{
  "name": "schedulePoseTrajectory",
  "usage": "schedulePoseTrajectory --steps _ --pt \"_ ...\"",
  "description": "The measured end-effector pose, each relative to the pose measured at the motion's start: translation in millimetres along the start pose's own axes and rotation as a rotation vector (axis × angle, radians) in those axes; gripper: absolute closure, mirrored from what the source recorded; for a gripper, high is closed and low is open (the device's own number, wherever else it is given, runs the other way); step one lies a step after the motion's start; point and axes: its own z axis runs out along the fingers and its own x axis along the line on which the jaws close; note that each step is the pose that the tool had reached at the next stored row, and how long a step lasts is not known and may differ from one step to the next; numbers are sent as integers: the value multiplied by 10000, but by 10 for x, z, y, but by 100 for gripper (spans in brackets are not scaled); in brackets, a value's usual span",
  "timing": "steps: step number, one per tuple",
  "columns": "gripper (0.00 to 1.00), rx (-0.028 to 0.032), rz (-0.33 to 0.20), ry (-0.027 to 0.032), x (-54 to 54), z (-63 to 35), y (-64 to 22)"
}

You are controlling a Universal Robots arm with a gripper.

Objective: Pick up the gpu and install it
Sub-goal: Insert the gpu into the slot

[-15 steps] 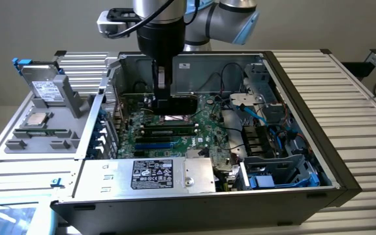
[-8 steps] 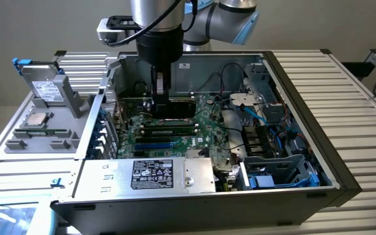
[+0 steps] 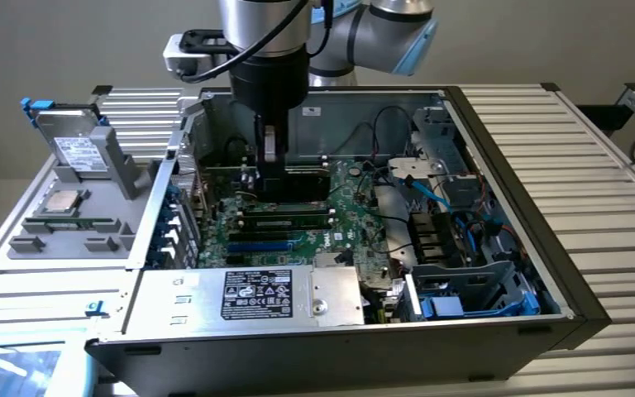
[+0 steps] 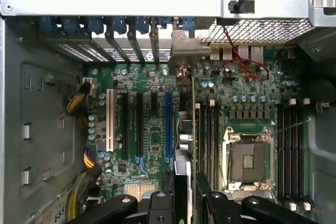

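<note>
Black-shrouded gpu point(image 4: 182, 140), clamped within end effector point(image 4: 185, 200)

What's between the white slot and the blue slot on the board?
Wrist view: black slots run parallel between white slot and blue slot.

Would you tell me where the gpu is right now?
In the exterior view, the gpu sits in the gripper over the motherboard, inside the case.
</note>
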Motion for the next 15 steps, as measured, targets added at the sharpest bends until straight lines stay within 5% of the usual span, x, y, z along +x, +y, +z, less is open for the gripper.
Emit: schedulePoseTrajectory --steps 15 --pt "72 -4 0 -26 134 269 124"
